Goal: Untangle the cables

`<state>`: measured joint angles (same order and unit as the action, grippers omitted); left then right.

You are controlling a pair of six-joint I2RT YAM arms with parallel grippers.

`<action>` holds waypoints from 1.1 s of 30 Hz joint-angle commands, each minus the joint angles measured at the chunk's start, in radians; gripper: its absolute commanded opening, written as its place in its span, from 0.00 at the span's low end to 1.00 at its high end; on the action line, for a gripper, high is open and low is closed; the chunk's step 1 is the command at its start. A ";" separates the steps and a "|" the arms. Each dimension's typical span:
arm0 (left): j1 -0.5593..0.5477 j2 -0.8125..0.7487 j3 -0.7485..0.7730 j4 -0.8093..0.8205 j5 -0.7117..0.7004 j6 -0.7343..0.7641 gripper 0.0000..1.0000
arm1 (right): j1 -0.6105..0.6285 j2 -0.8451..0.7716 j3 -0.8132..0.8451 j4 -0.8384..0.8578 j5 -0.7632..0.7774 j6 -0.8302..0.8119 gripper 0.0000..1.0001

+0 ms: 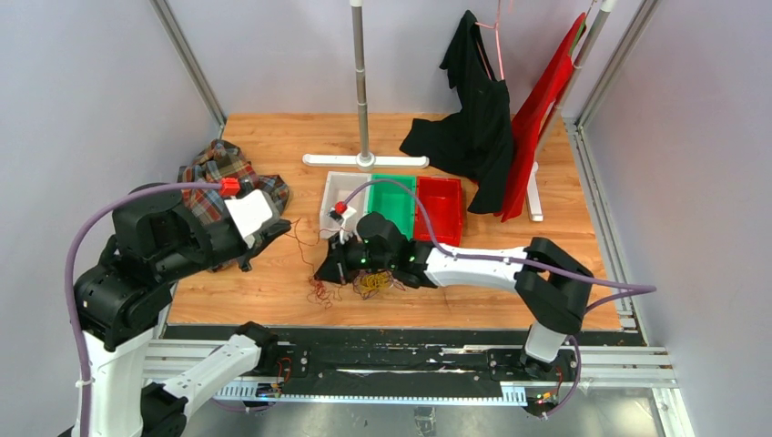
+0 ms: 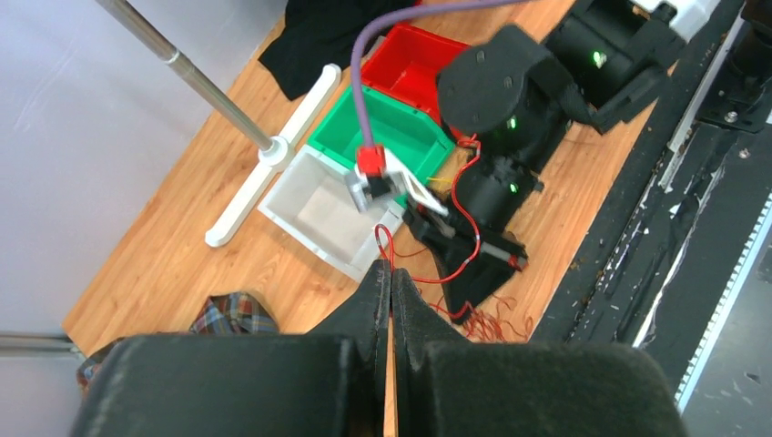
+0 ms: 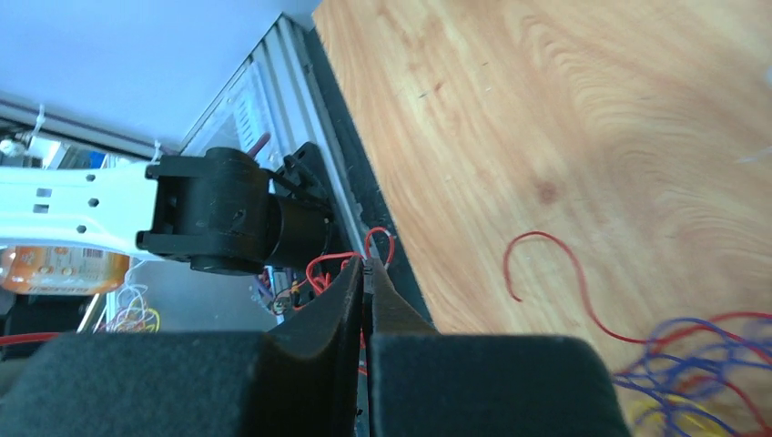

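The cables lie at the table's front middle: a yellow bunch (image 1: 371,283) under my right wrist and thin dark red strands (image 1: 319,292) just left of it. My left gripper (image 1: 279,228) is shut on a red cable strand (image 2: 386,242), which runs from its fingertips (image 2: 380,273) across to my right gripper (image 2: 462,308). My right gripper (image 1: 324,271) is low over the table and shut on a red loop (image 3: 379,239) that sticks out past its tips (image 3: 366,269). Blue, red and yellow strands (image 3: 701,364) lie beside it, and a loose red strand (image 3: 546,266) curls on the wood.
White (image 1: 339,191), green (image 1: 393,202) and red (image 1: 441,208) bins stand in a row behind my right gripper. A plaid cloth (image 1: 223,171) lies at the left. A metal stand (image 1: 361,82) with black (image 1: 473,127) and red (image 1: 546,100) garments is at the back.
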<state>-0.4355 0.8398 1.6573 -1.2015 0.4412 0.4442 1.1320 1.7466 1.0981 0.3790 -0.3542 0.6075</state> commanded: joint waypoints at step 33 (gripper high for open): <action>-0.008 -0.094 -0.360 0.116 -0.100 -0.092 0.79 | -0.111 -0.344 0.041 0.033 0.034 -0.012 0.01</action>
<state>-0.4358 0.6827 1.2991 -1.1904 0.4255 0.4324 0.9951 1.4395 1.0859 0.3706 -0.2848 0.6094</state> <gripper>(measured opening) 0.833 0.011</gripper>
